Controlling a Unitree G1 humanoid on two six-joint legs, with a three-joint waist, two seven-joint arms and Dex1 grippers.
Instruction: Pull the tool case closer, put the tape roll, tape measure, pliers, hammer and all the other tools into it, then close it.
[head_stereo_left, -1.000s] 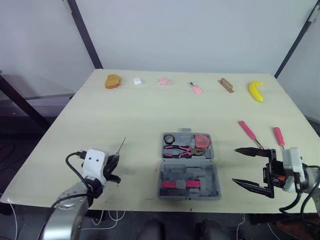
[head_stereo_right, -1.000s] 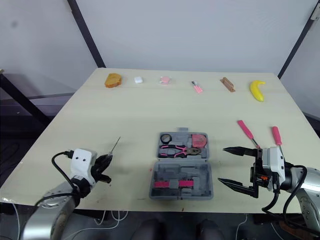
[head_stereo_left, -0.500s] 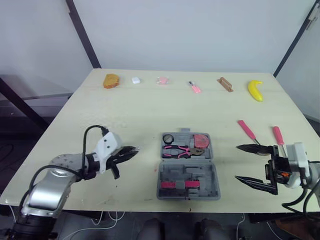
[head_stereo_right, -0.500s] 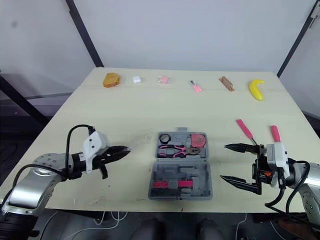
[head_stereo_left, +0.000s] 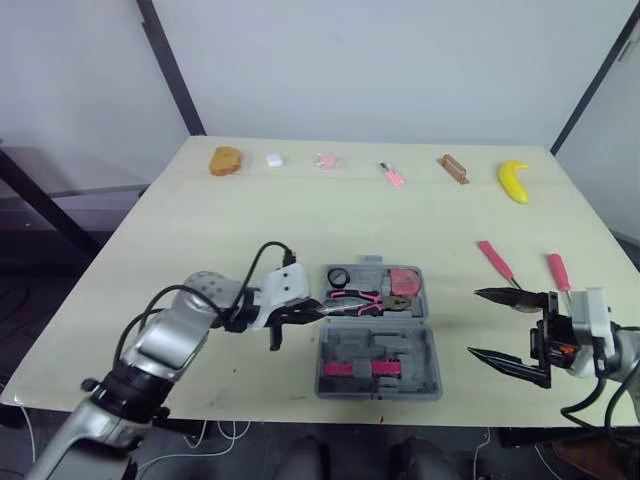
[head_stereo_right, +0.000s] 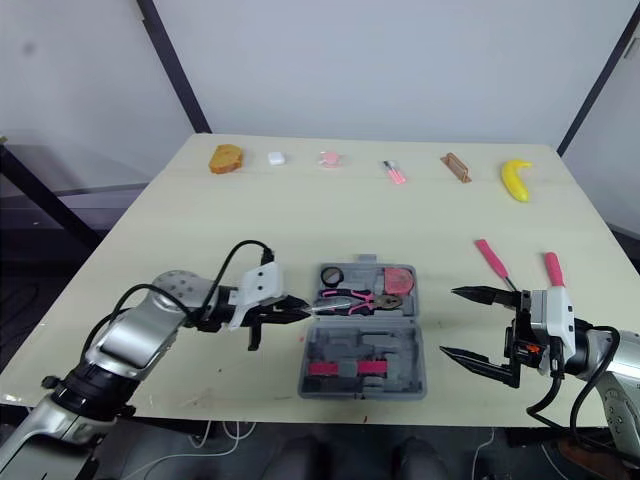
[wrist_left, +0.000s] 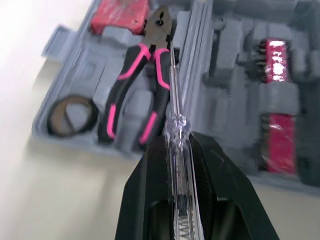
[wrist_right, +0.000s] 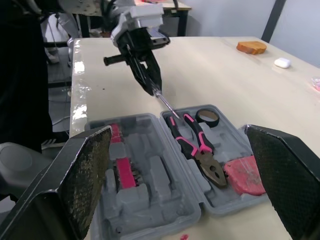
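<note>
The grey tool case (head_stereo_left: 425, 352) lies open at the table's front centre. Its far half holds a black tape roll (head_stereo_left: 338, 277), pink-handled pliers (head_stereo_left: 365, 300) and a red tape measure (head_stereo_left: 404, 281). My left gripper (head_stereo_left: 312, 313) is shut on a clear-handled screwdriver (wrist_left: 173, 107), whose tip hovers over the pliers (wrist_left: 131, 95) at the case's left edge. To the right of the case my right gripper (head_stereo_left: 474, 322) stands open and holds nothing. Two pink-handled tools (head_stereo_left: 497, 262) (head_stereo_left: 558, 272) lie on the table beyond it.
Along the far edge lie a bread piece (head_stereo_left: 227, 161), a white item (head_stereo_left: 274, 159), a pink item (head_stereo_left: 327, 161), a small pink tool (head_stereo_left: 391, 175), a brown block (head_stereo_left: 452, 169) and a banana (head_stereo_left: 514, 181). The case's near half holds pink bit strips (head_stereo_left: 357, 369).
My left arm swung from the table's front left corner rightward to the case, carrying the screwdriver. The right gripper stayed almost still and open.
</note>
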